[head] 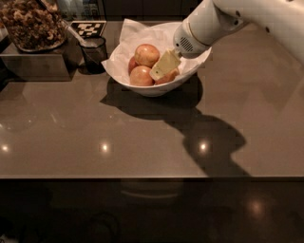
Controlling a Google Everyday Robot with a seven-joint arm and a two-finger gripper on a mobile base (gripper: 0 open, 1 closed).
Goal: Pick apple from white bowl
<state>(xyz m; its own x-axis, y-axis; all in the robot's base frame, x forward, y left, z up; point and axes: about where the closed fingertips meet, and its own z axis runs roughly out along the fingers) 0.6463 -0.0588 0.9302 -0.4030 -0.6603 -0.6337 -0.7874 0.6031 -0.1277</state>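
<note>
apples [147,54] reddish-orange, yellow patches | white bowl [156,89] glossy white | gripper [159,71] cream, in bowl above apples | counter [85,128] grey-brown

We have one view only, looking down at a slant from above the near edge of the tabletop [142,142] toward its far side, fairly close. The white bowl [156,88] sits upper centre; the pincer [163,68] hangs inside it, its arm [247,14] running to the upper right.
</note>
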